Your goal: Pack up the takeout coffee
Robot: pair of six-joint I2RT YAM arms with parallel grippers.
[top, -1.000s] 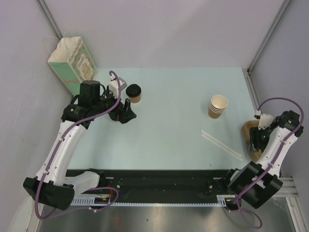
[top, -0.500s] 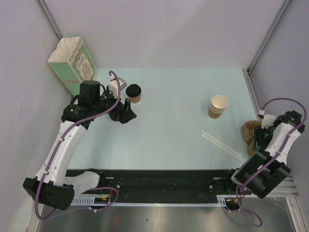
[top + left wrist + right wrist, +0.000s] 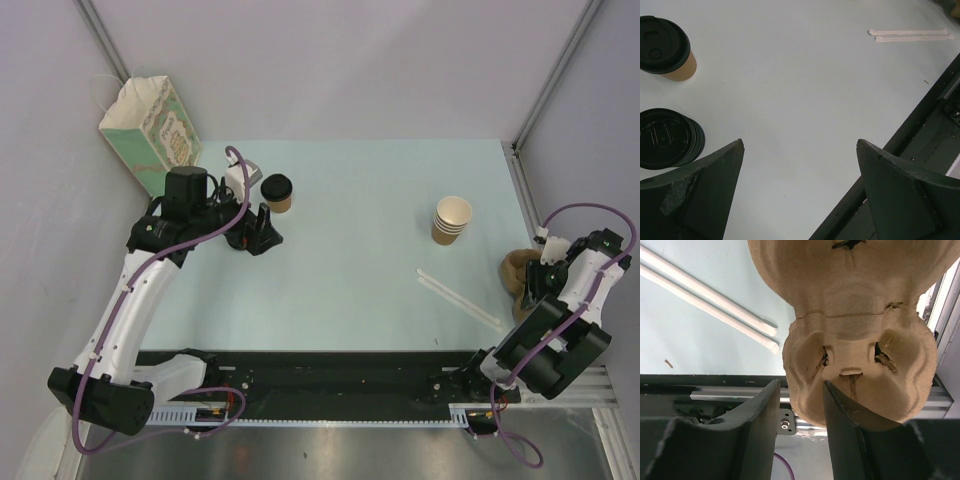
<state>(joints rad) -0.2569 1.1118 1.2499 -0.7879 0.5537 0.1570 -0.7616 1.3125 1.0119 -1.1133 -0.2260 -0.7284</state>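
**Right arm folded back at the carrier, left side unmoved**

Right arm (image 3: 560, 320) has tucked its elbow in toward the table edge over the last second, and its jaws have narrowed. Left arm (image 3: 135, 300), bag, cups and coffee sit as before.

Patterned paper bag (image 3: 150, 125) stands well behind the left jaws. Pulp cup carrier (image 3: 855, 330) fills the view ahead of the right gripper (image 3: 800, 385). Its near rim dips into the gap between the half-closed jaws, and we cannot tell if they pinch it yet. Lidless cup stack (image 3: 452, 218) is well off to the side of those jaws.

Left gripper (image 3: 800, 145) is spread wide on nothing. Takeout coffee (image 3: 665, 47) stands upright, lid on, ahead and outside its left finger, not between the jaws. Black lid stack (image 3: 667, 138) lies just beside that finger, and the wrapped straws (image 3: 910, 35) lie far ahead to the right.

We judge the step to be securing the carrier. The jaws should close on the rim wall, not a cup well, without crushing it, then lift level. The left jaws must shift sideways to bracket the cup below its lid, clear of the lids.
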